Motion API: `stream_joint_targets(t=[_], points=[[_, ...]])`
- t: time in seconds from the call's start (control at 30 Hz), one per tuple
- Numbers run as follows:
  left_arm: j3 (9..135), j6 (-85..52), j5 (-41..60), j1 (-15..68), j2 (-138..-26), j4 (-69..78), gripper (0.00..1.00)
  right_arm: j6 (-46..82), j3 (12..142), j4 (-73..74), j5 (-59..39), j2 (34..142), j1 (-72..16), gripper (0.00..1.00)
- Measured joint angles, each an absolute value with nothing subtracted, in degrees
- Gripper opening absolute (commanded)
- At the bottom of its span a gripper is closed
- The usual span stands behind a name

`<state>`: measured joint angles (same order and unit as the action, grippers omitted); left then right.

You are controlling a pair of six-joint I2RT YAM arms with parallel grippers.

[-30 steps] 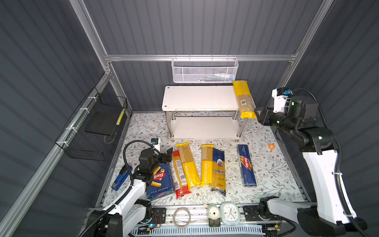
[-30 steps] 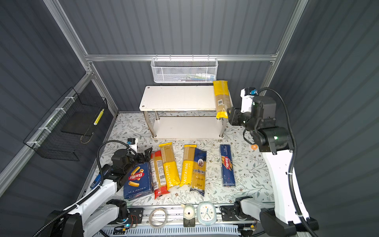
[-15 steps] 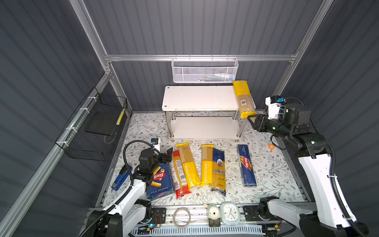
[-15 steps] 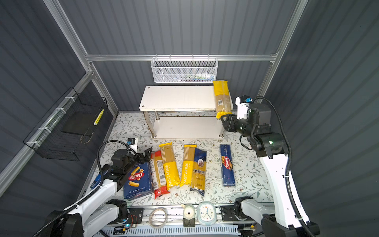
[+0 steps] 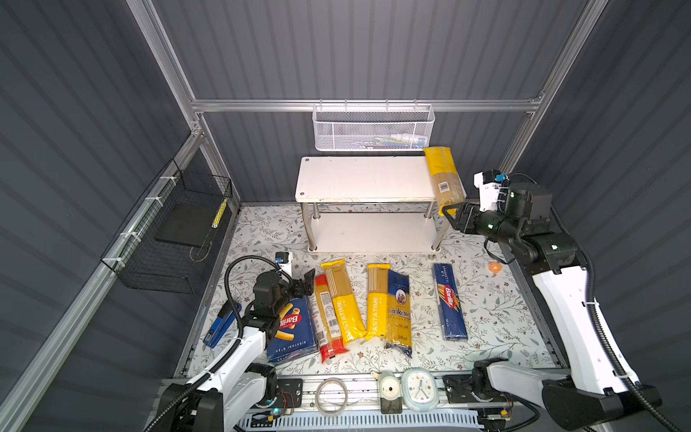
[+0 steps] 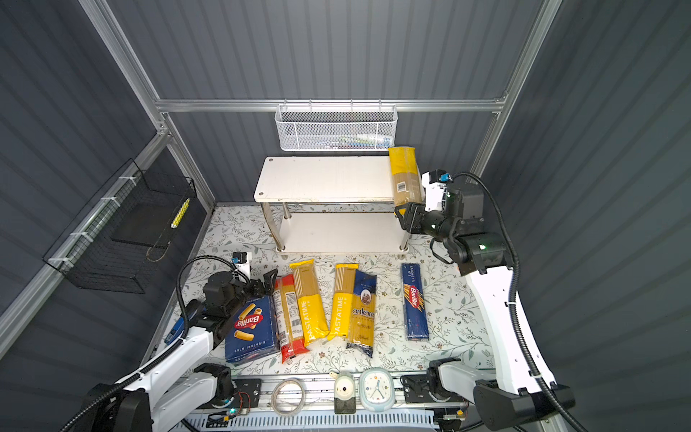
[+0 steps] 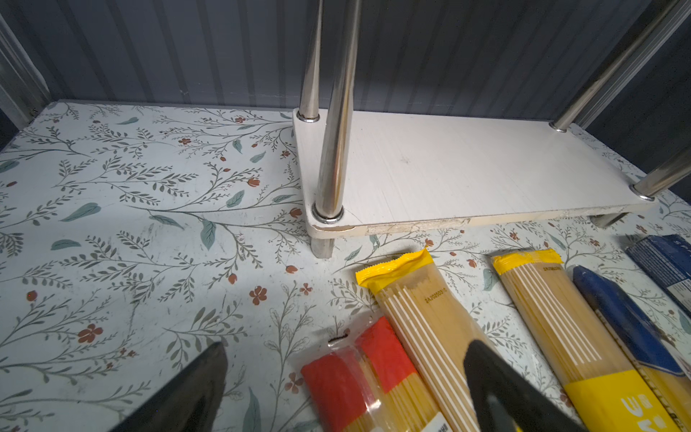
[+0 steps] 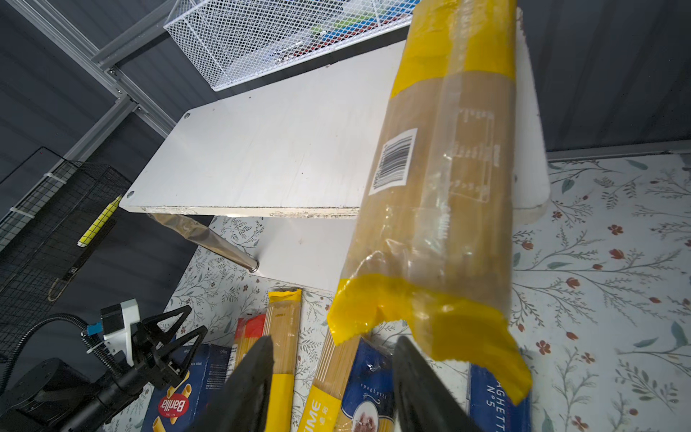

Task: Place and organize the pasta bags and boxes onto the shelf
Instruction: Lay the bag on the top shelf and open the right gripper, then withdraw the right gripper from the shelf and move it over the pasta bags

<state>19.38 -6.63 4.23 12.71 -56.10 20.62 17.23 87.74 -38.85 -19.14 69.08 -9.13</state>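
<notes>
A yellow-ended bag with a barcode label [image 5: 444, 179] [image 8: 441, 179] lies on the right end of the white shelf's top board [image 5: 359, 177] and overhangs its front edge. My right gripper [image 5: 447, 211] [image 8: 331, 348] is open just under and in front of that overhanging end, with nothing between its fingers. On the mat lie the rigatoni box [image 5: 293, 329], a red-ended bag [image 5: 326, 318], two PASTATIME bags [image 5: 344, 303] [image 5: 377, 303], the ankara bag [image 5: 399, 310] and the spaghetti box [image 5: 450, 303]. My left gripper [image 5: 304, 282] [image 7: 344, 374] hangs open over the far end of the red-ended bag [image 7: 359, 374].
A white mesh basket [image 5: 374, 129] hangs on the back wall above the shelf. A black wire basket [image 5: 168, 232] is fixed on the left wall. An orange ring [image 5: 496, 267] lies right of the spaghetti box. A clock [image 5: 418, 387] and a cable ring [image 5: 331, 396] sit on the front rail.
My right arm has lowered and its gripper has shifted slightly left, under the bag's overhanging end. The bag and the left arm have not moved.
</notes>
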Motion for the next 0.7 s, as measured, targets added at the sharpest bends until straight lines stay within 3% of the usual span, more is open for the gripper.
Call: stream_joint_targets(t=[0.7], points=[[19.4,-6.63,4.23,12.71,-56.1,20.62,1.0,17.63,89.27,-37.78,-20.86,74.26,-9.15,0.54]])
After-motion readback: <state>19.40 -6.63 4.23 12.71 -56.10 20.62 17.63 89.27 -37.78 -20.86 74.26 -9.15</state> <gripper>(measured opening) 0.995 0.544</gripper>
